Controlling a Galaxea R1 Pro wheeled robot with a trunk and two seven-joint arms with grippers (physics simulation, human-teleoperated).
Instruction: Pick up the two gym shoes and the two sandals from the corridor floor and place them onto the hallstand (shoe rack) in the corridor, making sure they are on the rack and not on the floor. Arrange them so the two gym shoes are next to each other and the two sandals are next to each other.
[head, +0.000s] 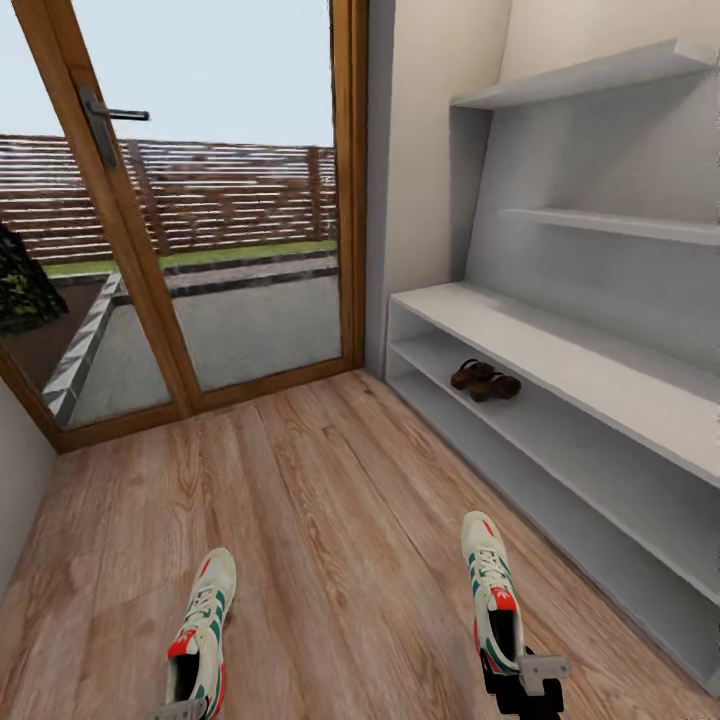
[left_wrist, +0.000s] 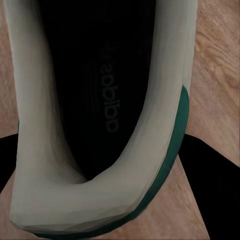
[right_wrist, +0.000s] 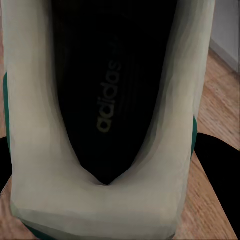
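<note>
You have a gym shoe at each gripper: the left gym shoe (head: 200, 630) sits low on the left of the head view, toe pointing toward the door, with the left gripper (head: 178, 711) at its heel, and the right gym shoe (head: 491, 607) sits low on the right with the right gripper (head: 527, 680) at its heel. Both shoes appear over the corridor floor (head: 340, 520), well apart from each other, but you cannot tell from these views whether they rest on the planks or are lifted. In the left wrist view the heel collar of the left shoe (left_wrist: 100, 195) sits between two dark shapes at the frame edges that look like the fingers (left_wrist: 215, 190), and the right wrist view shows the same with the right shoe (right_wrist: 100, 200) between the fingers (right_wrist: 220, 185); whether either pair of fingers is clamped on the heel or only straddling it, you cannot tell. The two sandals (head: 485, 381) already lie side by side on the upper open shelf of the hallstand (head: 560, 345), near its door end, beneath the counter top. The hallstand runs along the wall on your right, its lower shelf edge close beside the right shoe. Ahead, a wood-framed glass door (head: 200, 200) with a dark handle (head: 105, 122) closes the corridor, and a plain wall (head: 18, 480) borders your left.
</note>
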